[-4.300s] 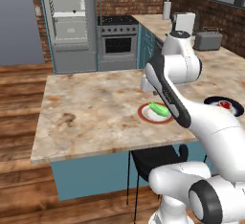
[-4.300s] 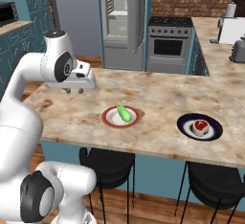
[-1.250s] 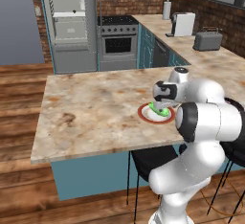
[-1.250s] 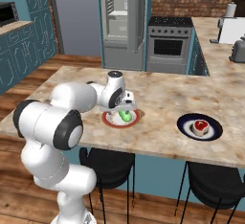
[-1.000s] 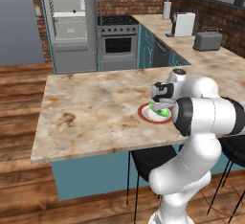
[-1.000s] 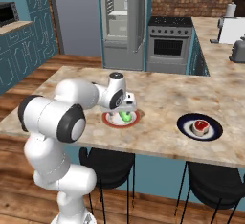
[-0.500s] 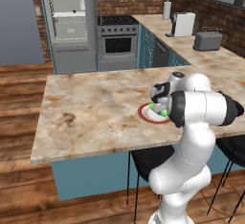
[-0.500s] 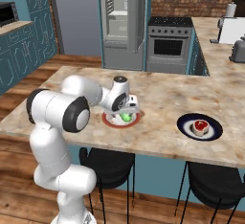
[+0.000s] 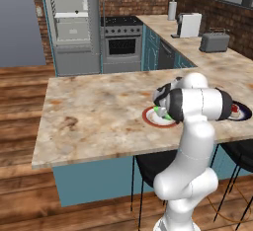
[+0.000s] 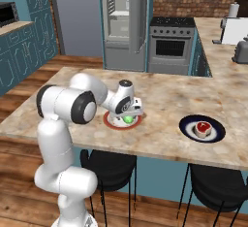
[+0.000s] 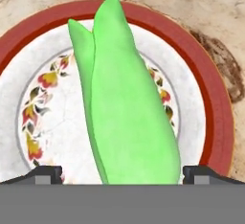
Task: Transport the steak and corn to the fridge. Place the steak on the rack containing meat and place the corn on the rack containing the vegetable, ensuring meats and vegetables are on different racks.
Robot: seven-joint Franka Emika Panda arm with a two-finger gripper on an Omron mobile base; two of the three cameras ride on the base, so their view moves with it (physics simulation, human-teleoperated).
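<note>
Hand view looks straight down on the corn (image 11: 127, 103), lying flat on a red-rimmed plate (image 11: 210, 103) with its taper pointing away. The gripper (image 11: 122, 173) has its fingers spread wide, one tip on each side of the thick end, so it is released and straddling the ear across its width, apparently lined up for a pinch. Right base view shows the steak (image 10: 201, 127) on a dark plate (image 10: 186, 124) well apart, and the fridge (image 10: 127, 22) open beyond the counter (image 10: 164, 97).

Robot arm has swung down from above the counter; its gripper (image 10: 129, 115) now sits low over the corn (image 11: 125, 108) (fingers straddling it).
</note>
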